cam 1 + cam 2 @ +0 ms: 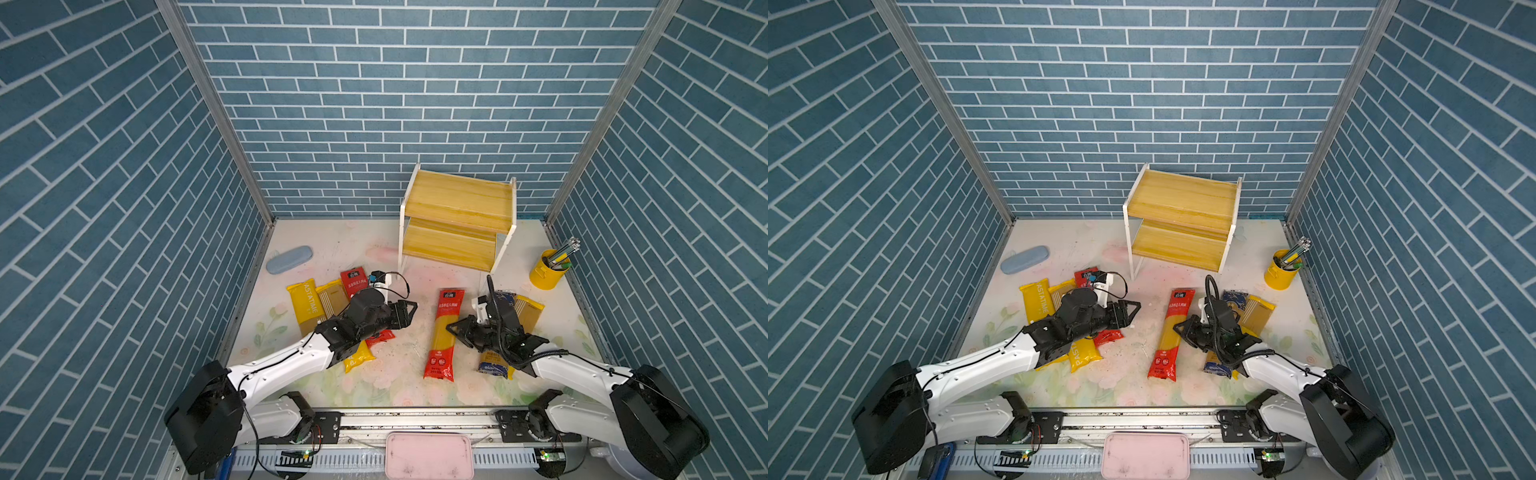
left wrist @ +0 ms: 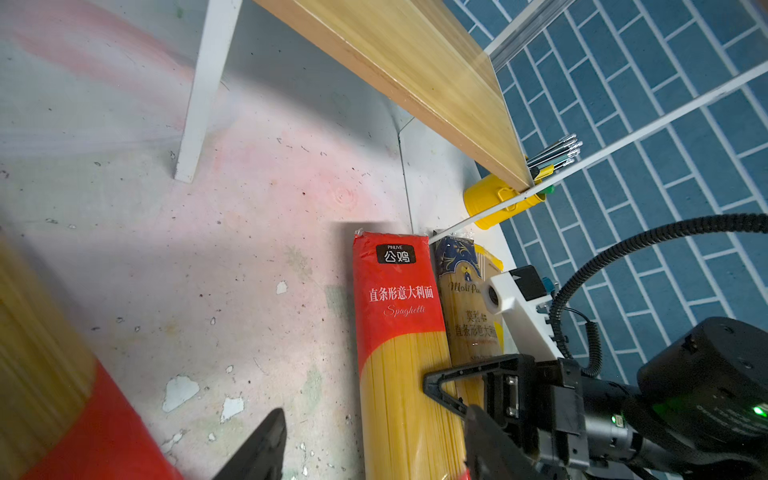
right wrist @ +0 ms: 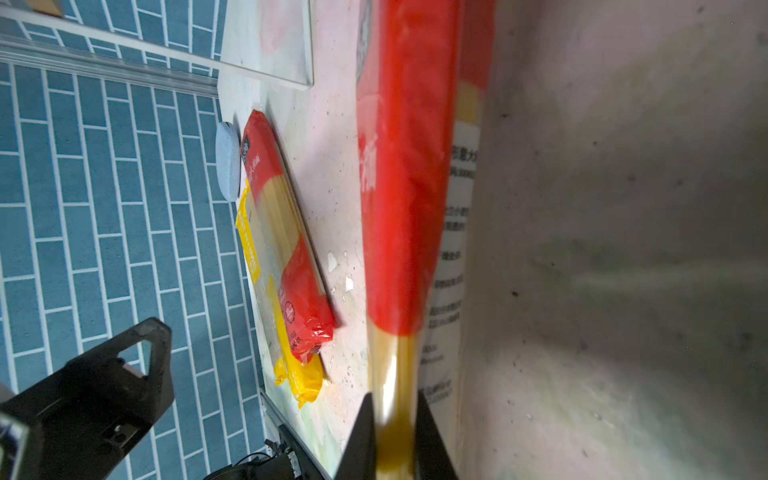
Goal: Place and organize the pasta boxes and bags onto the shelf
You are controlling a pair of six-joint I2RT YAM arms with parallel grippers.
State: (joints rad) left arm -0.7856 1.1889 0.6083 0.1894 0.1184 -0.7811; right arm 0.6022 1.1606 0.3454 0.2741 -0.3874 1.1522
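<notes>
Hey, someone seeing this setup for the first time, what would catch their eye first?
The red spaghetti packet mid-table stands out, with the right gripper shut on its clear middle. To its left, a heap of yellow and red packets lies partly under the left arm. At the back, the shelf holds nothing on either wooden board.
</notes>
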